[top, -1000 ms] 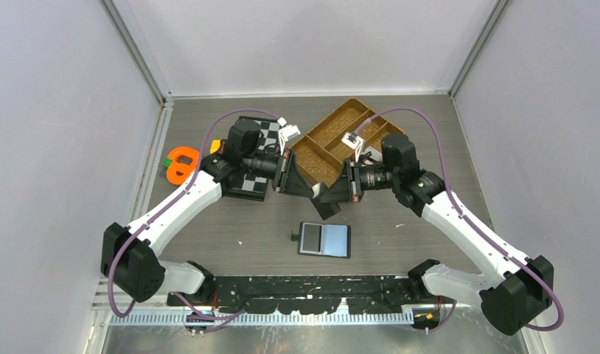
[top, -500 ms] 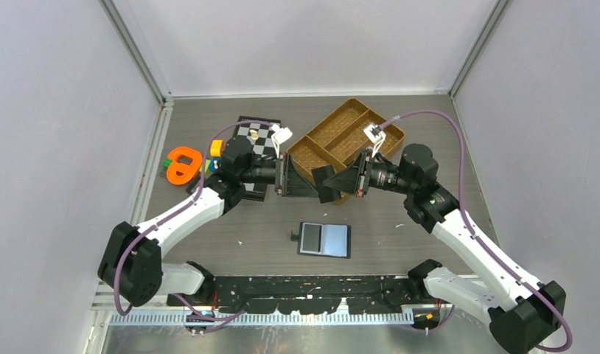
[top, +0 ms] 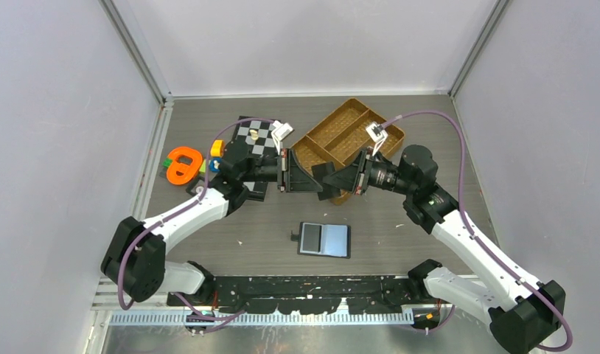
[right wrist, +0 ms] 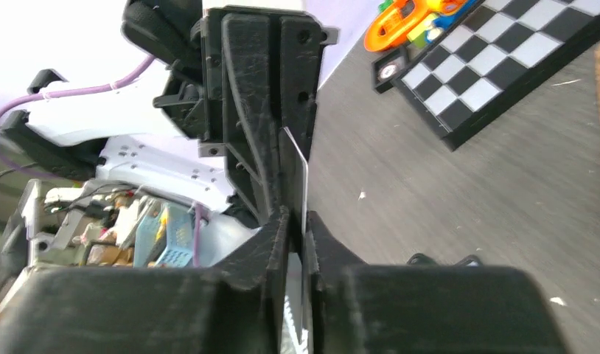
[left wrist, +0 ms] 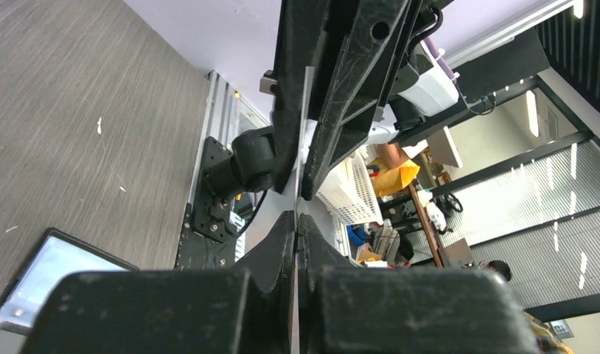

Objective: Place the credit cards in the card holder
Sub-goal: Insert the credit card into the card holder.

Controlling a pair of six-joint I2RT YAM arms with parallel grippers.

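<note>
A thin black credit card hangs edge-on in mid-air between my two grippers, above the table next to the brown tray. My left gripper is shut on one end of it. My right gripper faces it tip to tip. Its jaws stand narrowly apart, and the card lies against one finger. In the top view the left gripper and right gripper meet, and the card shows dark between them. The black card holder lies open on the table below, its bluish-grey pockets up. It also shows in the left wrist view. I see no other card.
A brown woven divided tray stands right behind the grippers. A black-and-white chessboard lies at the back left, under the left arm. An orange toy and small coloured blocks lie further left. Walls close in both sides.
One second ago my right gripper held the card lower, close to the left gripper. It rose and the two tips came together on the card. Both have hardly moved in the last half second.
</note>
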